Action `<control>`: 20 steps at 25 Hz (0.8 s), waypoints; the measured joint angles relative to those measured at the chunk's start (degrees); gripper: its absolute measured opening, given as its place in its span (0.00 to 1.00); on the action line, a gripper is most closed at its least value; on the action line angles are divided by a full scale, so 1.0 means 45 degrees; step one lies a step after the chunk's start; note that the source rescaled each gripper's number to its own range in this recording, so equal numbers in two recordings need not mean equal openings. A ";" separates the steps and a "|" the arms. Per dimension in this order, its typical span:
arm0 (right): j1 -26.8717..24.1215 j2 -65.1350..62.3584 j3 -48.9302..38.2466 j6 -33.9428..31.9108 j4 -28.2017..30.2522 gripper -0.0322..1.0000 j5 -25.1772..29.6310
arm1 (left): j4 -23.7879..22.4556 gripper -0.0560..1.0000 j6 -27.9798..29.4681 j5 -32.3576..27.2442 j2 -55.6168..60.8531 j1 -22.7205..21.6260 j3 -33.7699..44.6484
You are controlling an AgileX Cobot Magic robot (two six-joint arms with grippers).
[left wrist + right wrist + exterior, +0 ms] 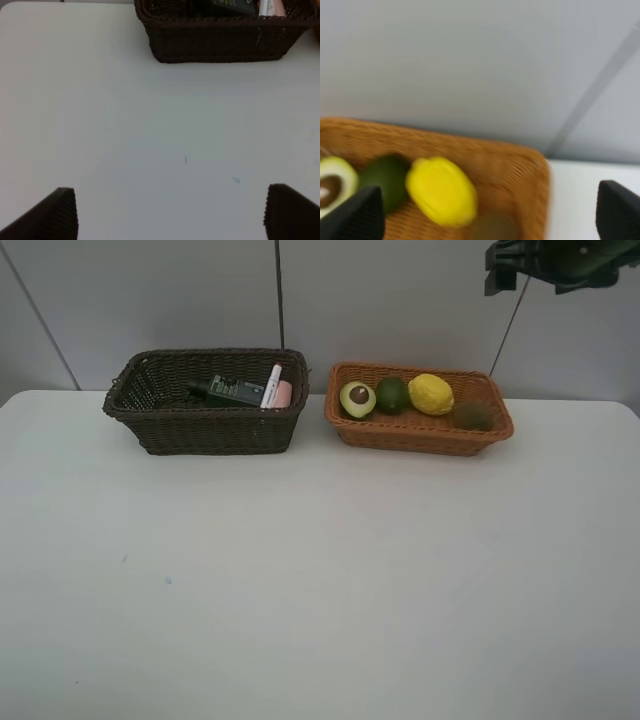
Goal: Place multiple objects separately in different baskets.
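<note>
Bare white table (320, 590) before a grey panelled wall (150, 300); two wicker baskets, dark brown (205, 430) and orange-tan (420, 432); four fruits; both grippers' jaws spread

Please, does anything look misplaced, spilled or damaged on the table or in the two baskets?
Nothing stands out. The fruits sit in the orange basket; the bottles and marker lie in the dark basket. Both baskets are upright, and nothing has spilled onto the table.

Table (300, 590) front & sides open; dark basket (205, 425) & tan basket (420, 432) block back edge.
</note>
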State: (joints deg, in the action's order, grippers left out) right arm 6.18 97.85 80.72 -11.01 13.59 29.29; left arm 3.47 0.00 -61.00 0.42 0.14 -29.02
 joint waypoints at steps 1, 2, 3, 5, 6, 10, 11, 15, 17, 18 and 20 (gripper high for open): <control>0.0000 0.0000 0.0000 0.0000 0.0000 1.00 0.0000 | 0.0000 0.95 0.0000 0.0000 0.0000 0.0000 0.0000; -0.0405 -0.0540 -0.0705 0.0025 -0.0102 1.00 0.0061 | 0.0000 0.95 0.0000 0.0000 0.0000 0.0000 0.0000; -0.0753 -0.1112 -0.1431 0.0042 -0.0232 1.00 0.0153 | 0.0000 0.95 0.0000 0.0000 0.0000 0.0000 0.0000; -0.1230 -0.2267 -0.2772 0.0042 -0.0306 1.00 0.0344 | 0.0000 0.95 0.0000 0.0000 0.0000 0.0000 0.0000; -0.1389 -0.2951 -0.3466 0.0042 -0.0318 1.00 0.0469 | 0.0000 0.95 0.0000 0.0000 0.0000 0.0000 0.0000; -0.1462 -0.5798 -0.5655 0.0042 -0.0441 1.00 0.0993 | 0.0000 0.95 0.0000 0.0000 0.0000 0.0000 0.0000; -0.1462 -0.6402 -0.6063 0.0042 -0.0591 1.00 0.1280 | 0.0000 0.95 0.0000 0.0000 0.0000 0.0000 0.0000; -0.1462 -0.9888 -0.7640 0.0079 -0.0955 1.00 0.3499 | 0.0000 0.95 0.0000 0.0000 0.0000 0.0000 0.0000; -0.1462 -1.1298 -0.8306 0.0278 -0.1179 1.00 0.4448 | 0.0000 0.95 0.0000 0.0000 0.0000 0.0000 0.0000; -0.1462 -1.2060 -0.8543 0.0422 -0.1334 1.00 0.4880 | 0.0000 0.95 0.0000 0.0000 0.0000 0.0000 0.0000; -0.1462 -1.3406 -0.8977 0.0650 -0.1738 1.00 0.5668 | 0.0000 0.95 0.0000 0.0000 0.0000 0.0000 0.0000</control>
State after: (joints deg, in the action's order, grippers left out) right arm -0.39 37.53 40.32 -8.08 5.77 54.79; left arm 3.47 0.00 -61.00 0.42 0.14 -29.02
